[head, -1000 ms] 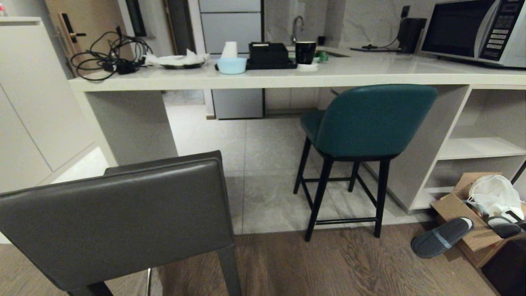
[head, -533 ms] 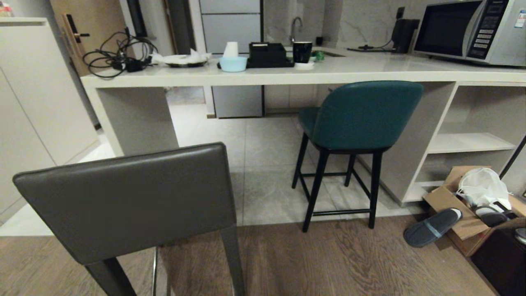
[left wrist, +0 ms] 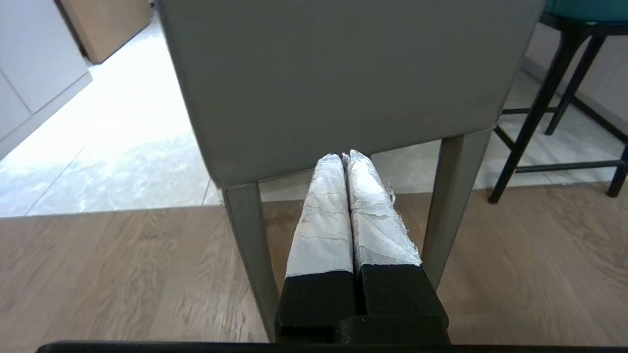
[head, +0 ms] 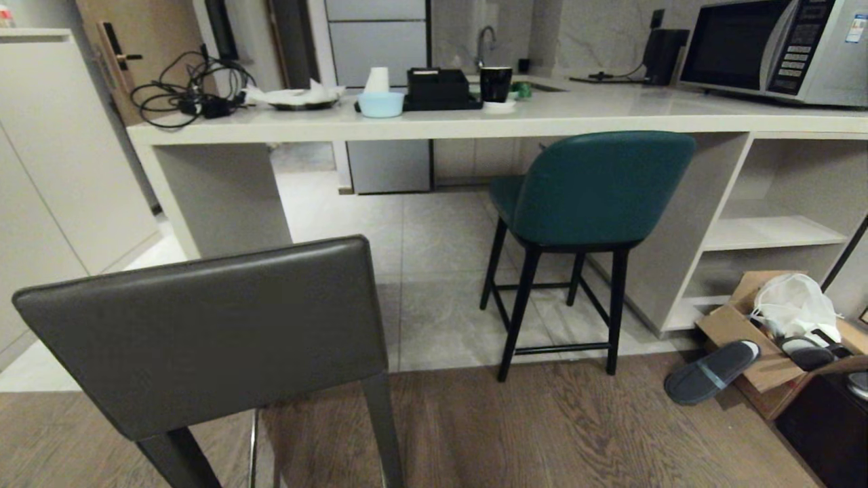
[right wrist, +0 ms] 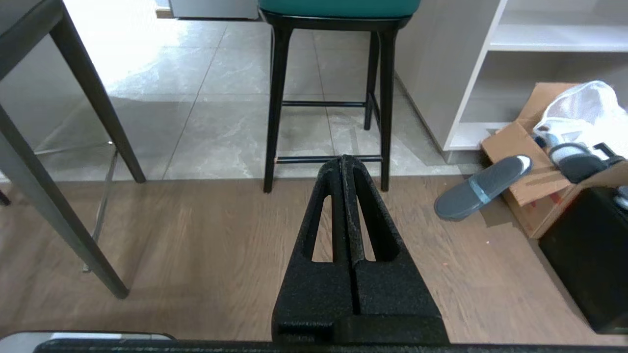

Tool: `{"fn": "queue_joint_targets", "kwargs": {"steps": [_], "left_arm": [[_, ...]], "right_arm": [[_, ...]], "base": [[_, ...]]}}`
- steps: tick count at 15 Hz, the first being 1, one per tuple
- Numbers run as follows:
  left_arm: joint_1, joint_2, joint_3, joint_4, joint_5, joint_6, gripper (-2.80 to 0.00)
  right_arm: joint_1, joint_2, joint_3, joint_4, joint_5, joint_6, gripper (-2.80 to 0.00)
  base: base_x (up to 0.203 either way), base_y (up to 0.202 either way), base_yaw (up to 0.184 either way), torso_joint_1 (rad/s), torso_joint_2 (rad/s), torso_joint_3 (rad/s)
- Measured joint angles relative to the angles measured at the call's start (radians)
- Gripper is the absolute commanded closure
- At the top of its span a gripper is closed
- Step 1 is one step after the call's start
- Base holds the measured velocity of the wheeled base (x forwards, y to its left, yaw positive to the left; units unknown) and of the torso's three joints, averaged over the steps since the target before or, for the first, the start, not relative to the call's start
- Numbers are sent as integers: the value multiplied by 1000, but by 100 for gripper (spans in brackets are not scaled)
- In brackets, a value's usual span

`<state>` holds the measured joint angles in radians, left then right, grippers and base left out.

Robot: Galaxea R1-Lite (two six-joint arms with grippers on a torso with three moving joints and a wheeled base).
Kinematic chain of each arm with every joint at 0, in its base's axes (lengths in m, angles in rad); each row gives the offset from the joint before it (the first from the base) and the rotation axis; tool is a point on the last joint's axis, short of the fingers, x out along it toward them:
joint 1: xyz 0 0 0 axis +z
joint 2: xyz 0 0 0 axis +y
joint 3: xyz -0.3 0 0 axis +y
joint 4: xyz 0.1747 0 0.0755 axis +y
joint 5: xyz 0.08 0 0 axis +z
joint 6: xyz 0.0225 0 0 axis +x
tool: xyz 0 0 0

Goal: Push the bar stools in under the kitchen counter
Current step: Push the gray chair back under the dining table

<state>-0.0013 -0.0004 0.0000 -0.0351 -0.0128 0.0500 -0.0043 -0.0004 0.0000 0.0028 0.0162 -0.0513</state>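
- The dark grey stool with the flat square back [head: 203, 332] stands out on the brown wood floor, well away from the long pale stone kitchen counter [head: 475, 125]. It is not pushed in yet.
- The teal padded stool with thin black legs [head: 583, 203] stands right at the counter's edge, its seat partly under the slab. It may need a little more push, though it is hard to say from here.
- The left gripper [left wrist: 345, 158], wrapped in white tape, has its two fingers pressed together, holding nothing. Its tips sit just by the low edge of the grey stool's back; I cannot tell if they touch.
- The right gripper [right wrist: 345, 159] is black, pressed together too, and points toward the teal stool's legs, well apart from them.
- Compared with a second ago, the whole picture has shifted, so the camera moved. The grey stool's back now shows a bit farther away, with more of its legs showing.
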Motion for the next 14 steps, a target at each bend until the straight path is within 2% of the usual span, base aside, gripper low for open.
{"fn": "queue_joint_targets", "kwargs": {"steps": [2,14], "left_arm": [[0,0,0,0,-1,0,0],[0,0,0,1,-1,1,0]], "right_arm": [[0,0,0,0,0,0,0],[0,0,0,0,0,-1,0]], "base": [[1,98,-11,2,0,7],[0,191,-2,4,-1,3]]}}
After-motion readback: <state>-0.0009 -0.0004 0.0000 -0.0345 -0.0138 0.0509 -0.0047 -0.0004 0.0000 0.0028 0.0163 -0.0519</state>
